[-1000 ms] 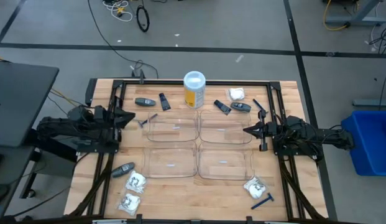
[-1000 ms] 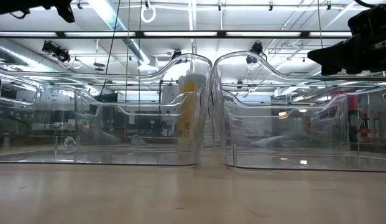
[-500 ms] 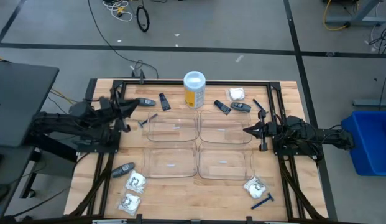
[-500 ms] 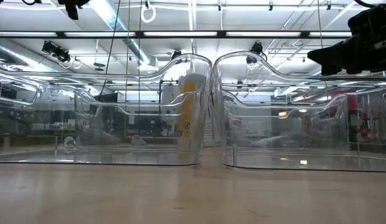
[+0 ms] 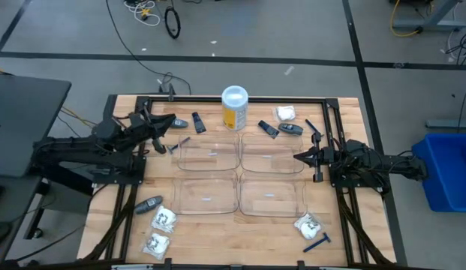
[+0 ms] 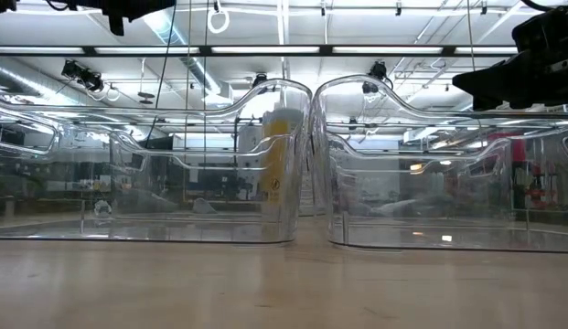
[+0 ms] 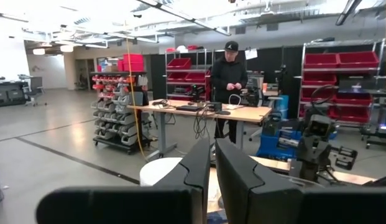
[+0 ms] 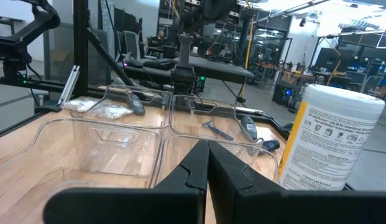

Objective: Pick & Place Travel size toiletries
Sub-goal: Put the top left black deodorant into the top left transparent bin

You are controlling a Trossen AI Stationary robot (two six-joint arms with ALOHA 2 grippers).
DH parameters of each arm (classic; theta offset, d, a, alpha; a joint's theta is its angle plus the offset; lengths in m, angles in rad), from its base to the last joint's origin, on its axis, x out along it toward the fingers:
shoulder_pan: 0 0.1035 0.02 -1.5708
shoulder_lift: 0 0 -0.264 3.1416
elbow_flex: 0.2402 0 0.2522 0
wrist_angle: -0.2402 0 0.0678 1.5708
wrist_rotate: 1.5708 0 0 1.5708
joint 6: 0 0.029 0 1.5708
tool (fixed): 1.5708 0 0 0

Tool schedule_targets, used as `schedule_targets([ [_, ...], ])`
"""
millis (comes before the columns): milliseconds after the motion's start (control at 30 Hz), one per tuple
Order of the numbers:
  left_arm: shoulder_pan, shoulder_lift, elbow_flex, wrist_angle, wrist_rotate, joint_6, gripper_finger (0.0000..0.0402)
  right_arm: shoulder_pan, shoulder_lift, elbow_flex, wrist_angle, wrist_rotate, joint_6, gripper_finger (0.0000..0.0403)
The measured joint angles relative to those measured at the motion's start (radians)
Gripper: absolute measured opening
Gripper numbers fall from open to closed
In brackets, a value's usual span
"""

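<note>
Altogether four clear trays (image 5: 208, 154), three grey sticks (image 5: 148, 204), four packets (image 5: 166, 218); both grippers (image 5: 168, 122) closed, empty.

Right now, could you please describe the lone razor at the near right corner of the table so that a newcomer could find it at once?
Start from the four clear trays in the middle of the wooden table. Go past the near right tray towards the table's near right corner, where a white packet lies. The razor lies just beyond that packet, nearer the edge: thin, blue and angled, unlike the crinkly white packet beside it.
</note>
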Motion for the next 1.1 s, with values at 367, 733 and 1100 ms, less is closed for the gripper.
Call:
schedule_targets([
  [367,0.210,0.009,0.000,-0.002,0.163,-0.046,0.0034,0.000,0.000,0.000,0.000,0.000,0.000,0.0012],
  [733,0.398,0.010,0.010,-0.054,0.328,-0.091,0.0034,0.000,0.000,0.000,0.000,0.000,0.000,0.0012],
  [1100,0.550,0.134,0.207,-0.334,0.446,0.006,0.0034,0.000,0.000,0.000,0.000,0.000,0.000,0.0012],
])
